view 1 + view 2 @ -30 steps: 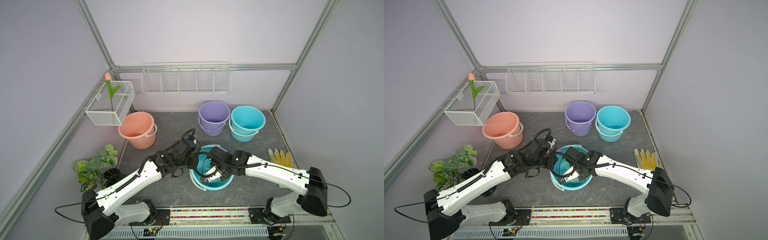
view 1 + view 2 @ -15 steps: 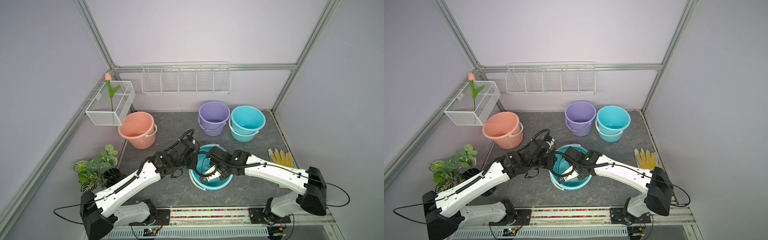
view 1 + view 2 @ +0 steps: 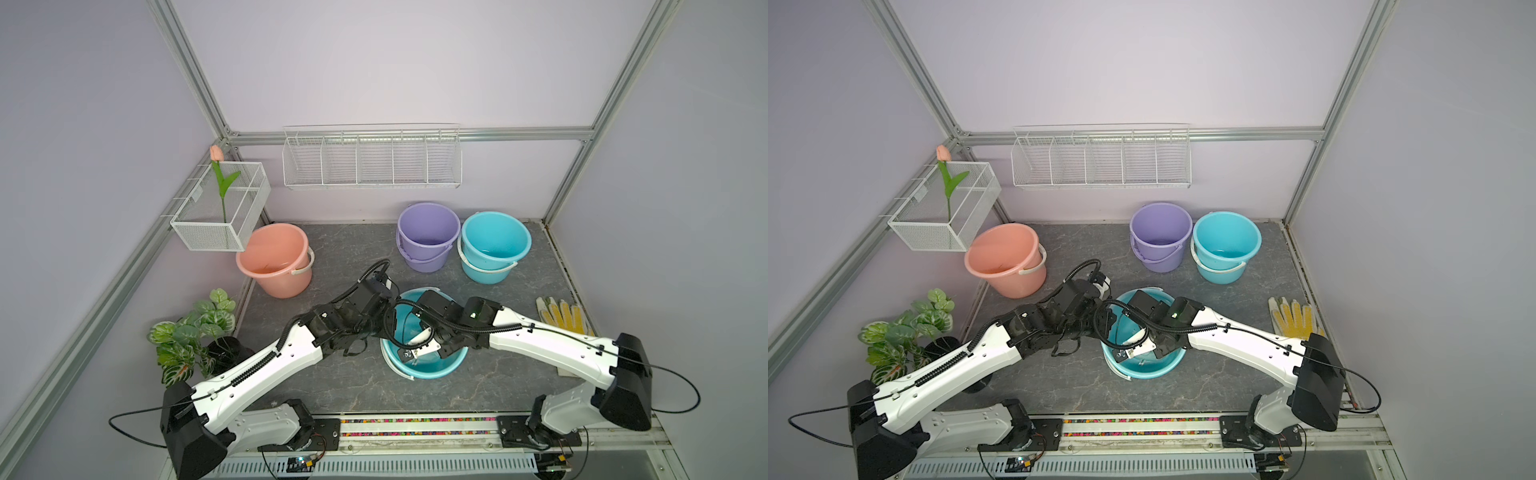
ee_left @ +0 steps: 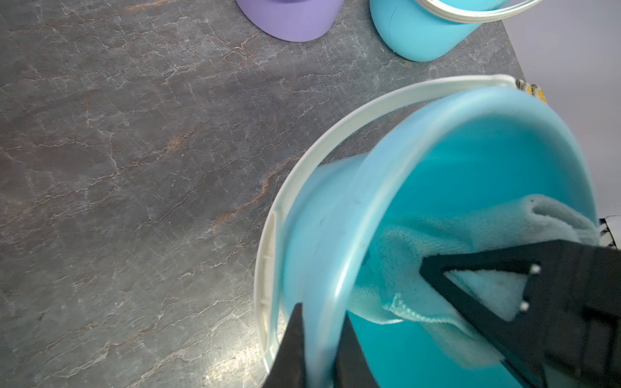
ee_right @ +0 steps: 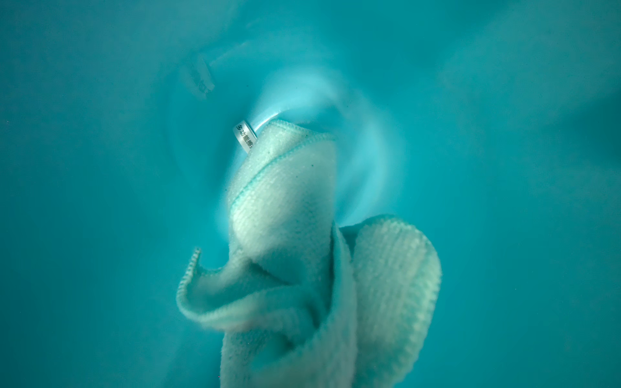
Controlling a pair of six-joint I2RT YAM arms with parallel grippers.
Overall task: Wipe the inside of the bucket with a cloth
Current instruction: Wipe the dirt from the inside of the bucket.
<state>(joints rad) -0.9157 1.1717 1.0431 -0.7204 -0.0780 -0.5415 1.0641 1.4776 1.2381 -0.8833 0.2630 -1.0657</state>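
Inside bucket (image 3: 430,371): right pincer (image 4: 437,272) with cloth (image 5: 285,201).

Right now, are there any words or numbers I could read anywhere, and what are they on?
"多功能": on the white tag sewn to the cloth, in the right wrist view. A further character at the tag's edge is partly hidden.
A faint mark on the inside of the bucket: too blurred to read.
Both top views and the left wrist view: no text that can be read.

The left arm (image 3: 266,365) reaches toward one o'clock, the right arm (image 3: 548,340) toward eleven; left fingers (image 4: 292,349) and right fingers (image 4: 487,260) clamped shut.
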